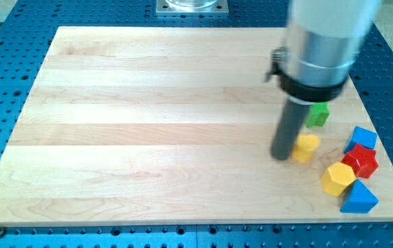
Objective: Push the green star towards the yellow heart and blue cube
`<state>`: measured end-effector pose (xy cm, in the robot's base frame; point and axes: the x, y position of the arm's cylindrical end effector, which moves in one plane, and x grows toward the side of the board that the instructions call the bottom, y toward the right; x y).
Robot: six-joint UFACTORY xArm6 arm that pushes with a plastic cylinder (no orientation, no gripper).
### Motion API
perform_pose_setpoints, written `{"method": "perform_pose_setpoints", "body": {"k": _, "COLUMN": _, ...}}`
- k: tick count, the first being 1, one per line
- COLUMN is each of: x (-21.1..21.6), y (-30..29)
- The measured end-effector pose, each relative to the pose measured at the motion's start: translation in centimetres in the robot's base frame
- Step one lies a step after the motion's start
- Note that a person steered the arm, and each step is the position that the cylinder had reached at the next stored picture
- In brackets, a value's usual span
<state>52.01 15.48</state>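
My tip [281, 157] rests on the wooden board [148, 124] at the view's right. A small yellow block [307, 147], its shape unclear, sits just right of the tip, touching or nearly touching the rod. A green block [318, 114] lies above it, partly hidden behind the rod and the arm's body; I cannot make out its shape. A blue cube [364, 138] lies further right, near the board's right edge.
Below the blue cube, a red block [360, 162], a yellow many-sided block [338, 179] and a blue wedge-like block [359, 198] cluster by the board's lower right corner. The arm's grey body [324, 48] hangs over the upper right. A blue perforated base surrounds the board.
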Motion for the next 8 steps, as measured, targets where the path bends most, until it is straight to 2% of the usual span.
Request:
{"method": "perform_pose_setpoints", "body": {"k": 2, "x": 0.1, "y": 0.7}}
{"method": "perform_pose_setpoints", "body": {"k": 3, "x": -0.2, "y": -3.5}}
{"method": "perform_pose_setpoints", "body": {"k": 4, "x": -3.9, "y": -4.2}}
{"method": "perform_pose_setpoints", "body": {"k": 5, "x": -6.6, "y": -2.2}}
{"method": "perform_pose_setpoints", "body": {"k": 8, "x": -7.9, "y": 3.5}}
